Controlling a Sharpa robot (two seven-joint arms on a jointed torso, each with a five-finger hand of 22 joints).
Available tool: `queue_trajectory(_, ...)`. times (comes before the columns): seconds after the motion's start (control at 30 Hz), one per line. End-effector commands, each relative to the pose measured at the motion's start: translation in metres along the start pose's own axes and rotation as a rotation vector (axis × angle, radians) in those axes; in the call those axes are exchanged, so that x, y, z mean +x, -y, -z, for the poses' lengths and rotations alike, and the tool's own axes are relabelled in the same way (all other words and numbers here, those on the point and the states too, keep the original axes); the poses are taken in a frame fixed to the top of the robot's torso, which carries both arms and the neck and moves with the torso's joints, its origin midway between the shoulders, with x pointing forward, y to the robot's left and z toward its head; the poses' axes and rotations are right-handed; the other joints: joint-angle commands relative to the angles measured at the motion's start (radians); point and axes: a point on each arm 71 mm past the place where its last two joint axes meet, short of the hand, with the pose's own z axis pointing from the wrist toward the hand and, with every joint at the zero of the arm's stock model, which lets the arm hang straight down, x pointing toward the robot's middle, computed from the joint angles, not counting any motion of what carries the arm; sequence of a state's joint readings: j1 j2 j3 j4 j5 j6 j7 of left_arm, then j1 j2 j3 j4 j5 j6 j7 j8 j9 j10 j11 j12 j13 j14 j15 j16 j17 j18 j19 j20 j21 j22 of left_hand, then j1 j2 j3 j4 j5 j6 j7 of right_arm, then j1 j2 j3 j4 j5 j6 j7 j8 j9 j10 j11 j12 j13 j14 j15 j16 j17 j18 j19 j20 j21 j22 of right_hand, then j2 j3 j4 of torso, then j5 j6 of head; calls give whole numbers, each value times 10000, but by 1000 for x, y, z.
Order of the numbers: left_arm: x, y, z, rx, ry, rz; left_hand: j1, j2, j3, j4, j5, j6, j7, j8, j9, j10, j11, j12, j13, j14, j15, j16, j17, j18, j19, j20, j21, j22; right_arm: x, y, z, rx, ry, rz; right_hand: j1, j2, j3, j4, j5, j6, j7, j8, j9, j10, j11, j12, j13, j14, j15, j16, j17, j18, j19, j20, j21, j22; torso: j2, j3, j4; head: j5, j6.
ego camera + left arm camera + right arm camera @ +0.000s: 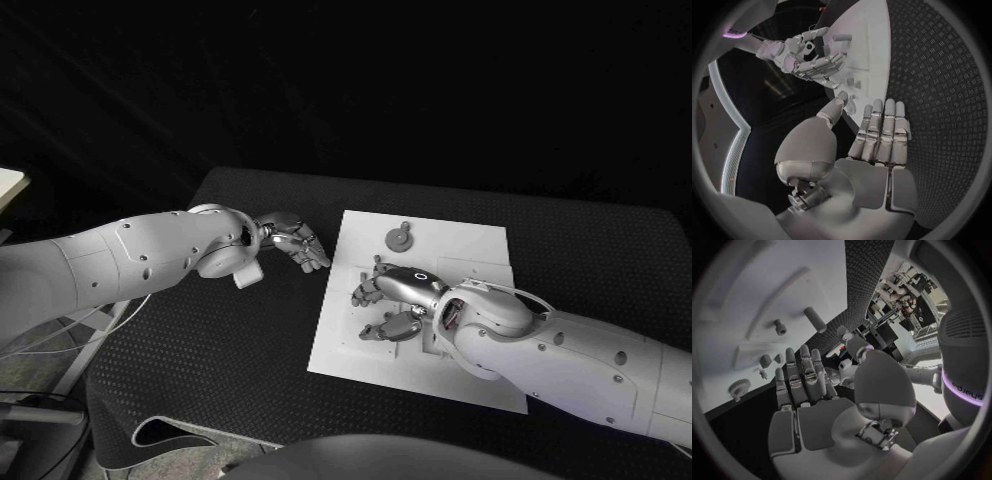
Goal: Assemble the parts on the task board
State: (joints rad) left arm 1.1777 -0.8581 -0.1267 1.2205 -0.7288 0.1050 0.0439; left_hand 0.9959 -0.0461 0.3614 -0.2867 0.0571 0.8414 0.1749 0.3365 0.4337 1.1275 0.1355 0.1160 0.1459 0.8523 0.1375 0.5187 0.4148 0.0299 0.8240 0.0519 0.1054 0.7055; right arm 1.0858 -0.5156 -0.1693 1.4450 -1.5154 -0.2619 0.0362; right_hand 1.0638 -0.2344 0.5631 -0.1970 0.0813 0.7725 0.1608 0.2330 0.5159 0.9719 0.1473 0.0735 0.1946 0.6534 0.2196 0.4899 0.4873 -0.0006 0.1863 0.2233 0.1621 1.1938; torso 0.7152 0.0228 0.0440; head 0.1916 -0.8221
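The fingers (803,374) of the right hand (397,288) lie straight and close side by side in the right wrist view, thumb apart to one side, with nothing between them; in the head view that silver hand hovers palm down over the near-middle of the flat white rectangular task board (469,243), and whether it touches the board I cannot tell. Just under and beside it, small grey parts (387,329) sit on the near part of the board, partly hidden by the hand; the right wrist view shows several of them as short grey pegs and stubs (815,319) standing on the white surface, plus a small toothed grey wheel (738,387) near the board's edge. Farther back on the board lies a round grey disc with a short stem (398,238), well apart from the hand. The left hand (296,241) hangs over the black textured table mat (216,350), just beside the board's left edge, holding nothing; in the left wrist view its fingers (879,131) are extended and pressed together, the thumb set apart, pointing toward the board.
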Motion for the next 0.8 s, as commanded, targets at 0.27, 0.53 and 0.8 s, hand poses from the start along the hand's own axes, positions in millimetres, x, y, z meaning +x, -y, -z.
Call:
queue_trajectory(0.27,-1,0,0,27,-24,-6,9,-73,21,-8,-62,15,65,-55,-16,-61,43,-72,20,-37,57,-62,20,-51,15,-52,-52,-14,-11,-1,5,-936,1381,-1191,146,503,17,-699,-23,-150,243,110,-84,111,251,67,-283,232,-81,250,-234,1034,2692,-295,417,940,0,-1,11,-14,34)
queue_trajectory(0.53,-2,-1,0,19,33,-7,15,-86,17,-9,-62,8,69,-62,-20,-69,46,-82,26,-44,59,-71,28,-58,13,-53,-59,-18,-30,3,11,-882,2289,-2238,848,941,-13,-949,-16,-228,295,132,-256,133,273,71,-460,1253,-520,778,-154,1549,4194,-415,500,950,-6,-2,12,-52,99)
queue_trajectory(0.8,-3,-2,0,11,68,-7,21,-89,16,-8,-62,5,71,-66,-24,-79,51,-93,32,-55,63,-81,34,-64,8,-53,-69,-23,-43,16,16,-544,2238,-4027,1700,1080,450,-964,-11,-329,269,150,-344,111,239,56,-569,2163,-891,874,216,1864,5159,-420,356,743,-8,7,-5,-95,178)
